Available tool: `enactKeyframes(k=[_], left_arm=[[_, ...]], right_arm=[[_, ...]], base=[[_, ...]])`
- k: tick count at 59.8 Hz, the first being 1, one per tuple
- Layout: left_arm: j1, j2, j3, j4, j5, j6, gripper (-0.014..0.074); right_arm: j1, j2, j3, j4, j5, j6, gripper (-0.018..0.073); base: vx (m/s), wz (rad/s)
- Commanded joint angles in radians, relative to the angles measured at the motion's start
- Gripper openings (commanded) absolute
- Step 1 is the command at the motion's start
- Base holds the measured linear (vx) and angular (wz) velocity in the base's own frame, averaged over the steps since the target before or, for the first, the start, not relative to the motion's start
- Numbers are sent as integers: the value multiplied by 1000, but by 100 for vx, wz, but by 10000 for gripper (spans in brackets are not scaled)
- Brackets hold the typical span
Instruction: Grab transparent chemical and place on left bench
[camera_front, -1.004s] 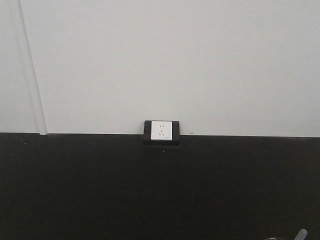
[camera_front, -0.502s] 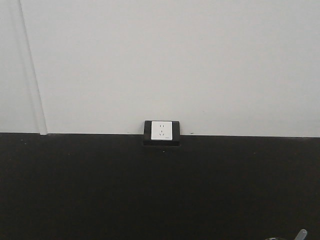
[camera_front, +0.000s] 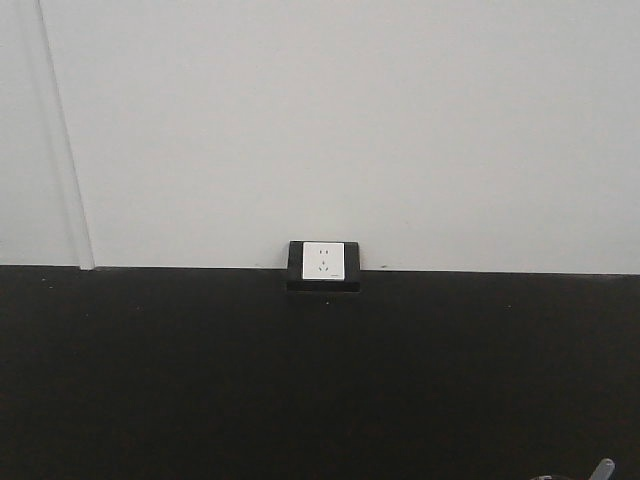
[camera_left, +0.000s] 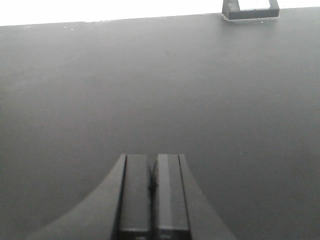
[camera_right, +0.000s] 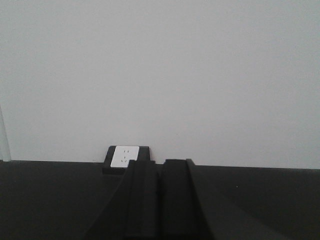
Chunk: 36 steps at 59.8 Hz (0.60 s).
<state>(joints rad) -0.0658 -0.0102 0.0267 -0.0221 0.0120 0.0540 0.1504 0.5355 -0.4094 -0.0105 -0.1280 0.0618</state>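
The left gripper (camera_left: 152, 192) sits at the bottom centre of its wrist view, its 2 fingers pressed together on nothing above the left bench (camera_left: 160, 90) — the right gripper (camera_right: 160, 200) is likewise closed and empty. The bench's black top fills the lower half of the front view, with a white outlet (camera_front: 323, 262) at its back edge; a pale sliver (camera_front: 601, 468) in the lower right corner is perhaps glass.

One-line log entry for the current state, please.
left gripper: shut, empty, over left bench | right gripper: shut, empty | transparent chemical: not in view | power outlet: at bench back edge
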Motion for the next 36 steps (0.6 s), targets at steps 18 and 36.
enactKeyframes(k=[18, 36], left_arm=[[-2, -19, 16, -1, -78, -8, -3], [-2, -19, 16, -1, -78, -8, -3]], right_arm=[[-4, 72, -36, 43, -152, 25, 610], [-4, 319, -130, 481, -34, -86, 592]], base=[[0, 0], [0, 0]])
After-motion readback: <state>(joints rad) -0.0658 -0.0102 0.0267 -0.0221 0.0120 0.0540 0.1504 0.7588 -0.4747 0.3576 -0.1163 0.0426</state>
